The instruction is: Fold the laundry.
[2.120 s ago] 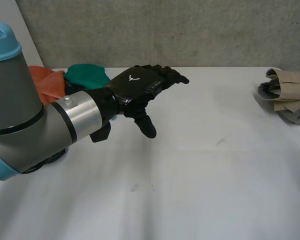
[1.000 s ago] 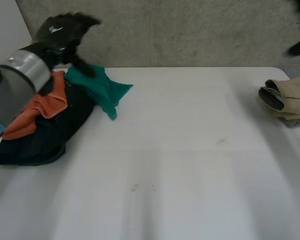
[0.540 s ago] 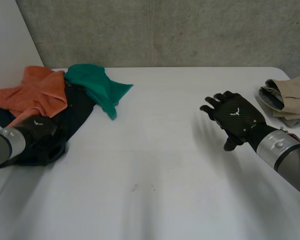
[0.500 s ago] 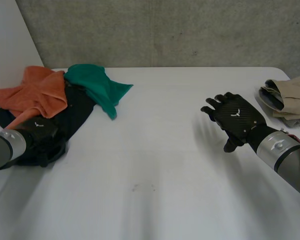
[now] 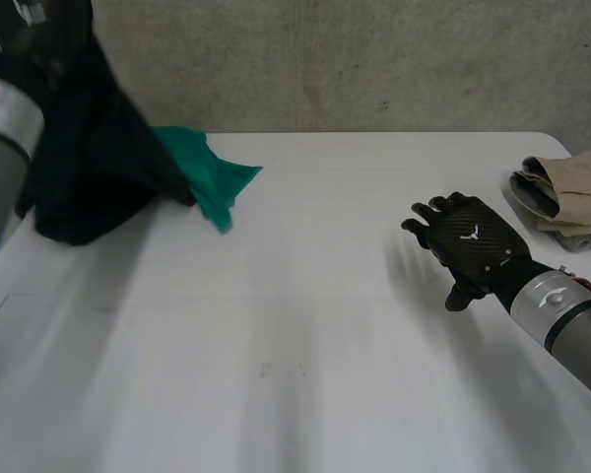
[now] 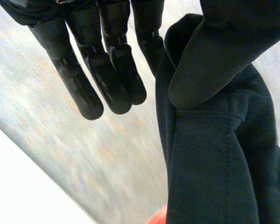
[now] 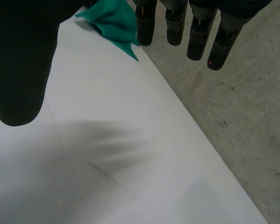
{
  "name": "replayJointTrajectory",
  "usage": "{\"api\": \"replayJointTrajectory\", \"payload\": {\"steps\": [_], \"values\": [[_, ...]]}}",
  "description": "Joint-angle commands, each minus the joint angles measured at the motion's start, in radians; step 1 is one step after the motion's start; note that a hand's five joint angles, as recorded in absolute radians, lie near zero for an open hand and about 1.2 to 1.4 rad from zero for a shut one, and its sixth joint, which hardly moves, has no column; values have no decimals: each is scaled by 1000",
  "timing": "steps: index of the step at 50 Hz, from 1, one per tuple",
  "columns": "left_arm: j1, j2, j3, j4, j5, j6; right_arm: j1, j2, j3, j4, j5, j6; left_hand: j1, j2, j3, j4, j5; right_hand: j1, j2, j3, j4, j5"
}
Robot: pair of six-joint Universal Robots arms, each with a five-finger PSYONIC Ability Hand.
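Note:
A dark garment (image 5: 94, 168) hangs off the table at the far left, lifted by my left hand (image 5: 34, 18), which is raised high. In the left wrist view the thumb (image 6: 210, 60) presses the garment's hemmed edge (image 6: 214, 163) against the hand, and the other fingers (image 6: 107, 70) stay nearly straight beside it. A green cloth (image 5: 215, 179) lies on the table just behind the hanging garment. My right hand (image 5: 470, 246) hovers palm down over the table's right side, its fingers (image 7: 177, 23) straight and holding nothing.
Folded beige and grey clothes (image 5: 566, 197) are stacked at the table's right edge. A bit of orange cloth (image 6: 156, 217) shows below the held garment. The white table (image 5: 295, 345) is bare in the middle and front. A concrete wall stands behind.
My left hand has closed on the dark garment and swung it up off the pile, which now hides the orange cloth. The right hand has barely shifted.

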Motion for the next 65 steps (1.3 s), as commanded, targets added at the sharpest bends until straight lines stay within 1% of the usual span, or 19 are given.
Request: {"api": "replayJointTrajectory", "payload": {"steps": [1,6,9,10,16,17,18,19,20,21,22,29,33,41,45,50,54,59,65], "values": [[-81,128,110,-4,-7,-237,-6,-24,5,-7,1,2,268,202,209,198,247,-28,-47,-40,-61,-61],[-186,117,120,-2,10,-339,-8,-40,-16,-10,39,10,268,202,209,198,247,-28,-47,-40,-61,-61],[-280,55,142,2,33,-374,-8,-49,-35,-12,88,37,268,202,209,198,247,-28,-47,-40,-61,-61],[-323,13,154,4,50,-385,-9,-55,-48,-12,130,71,268,202,209,198,247,-28,-47,-40,-61,-61],[-449,-165,186,19,102,-440,-23,-67,-90,-10,234,191,268,202,209,198,247,-28,-47,-40,-61,-61],[-460,-192,192,25,105,-451,-29,-67,-93,-10,240,200,164,98,105,94,143,-28,-47,-40,-61,-61],[-482,-246,203,32,111,-478,-44,-67,-99,-10,245,214,-488,-554,-547,-558,-509,-28,-47,-40,-61,-61],[-495,-269,206,30,116,-492,-51,-67,-101,-10,245,217,-867,-933,-926,-937,-888,-28,-47,-40,-61,-61],[-504,-289,209,32,124,-504,-57,-67,-102,-10,245,220,-953,-1019,-1013,-1023,-975,-28,-47,-40,-61,-61],[-513,-303,209,33,130,-512,-63,-67,-102,-10,245,223,-886,-952,-946,-956,-908,-28,-47,-40,-61,-61],[-521,-318,211,30,142,-527,-71,-69,-105,-9,245,226,-953,-1019,-1013,-1023,-975,-28,-47,-40,-61,-61],[-515,-273,174,29,148,-544,-68,-72,-110,0,239,226,-953,-1019,-1013,-1023,-975,-28,-47,-40,-61,-61],[-458,-150,107,24,148,-534,-61,-87,-125,40,202,226,-953,-1019,-1013,-1023,-975,-28,-47,-40,-61,-61],[-306,-9,-74,-8,142,-521,-28,-113,-157,400,69,235,-953,-1019,-1013,-1023,-975,-28,-47,-40,-61,-61],[-259,-13,-125,-95,141,-451,12,-80,-144,451,52,257,-953,-1019,-1013,-1023,-975,-28,-47,-40,-61,-61],[-211,-64,-173,-203,130,-281,118,-15,-144,386,81,263,-923,-989,-983,-993,-945,-28,-47,-40,-61,-61],[-161,-98,-216,-247,75,-144,136,43,-151,295,168,263,-897,-963,-956,-967,-918,-28,-47,-40,-61,-61],[-153,-139,-249,-251,-16,-67,167,121,-191,255,245,254,-853,-919,-912,-923,-874,-28,-47,-40,-61,-61],[-161,-219,-249,-248,-43,-49,195,222,-254,251,271,255,-780,-846,-839,-849,-801,-28,-47,-40,-61,-61]]}}
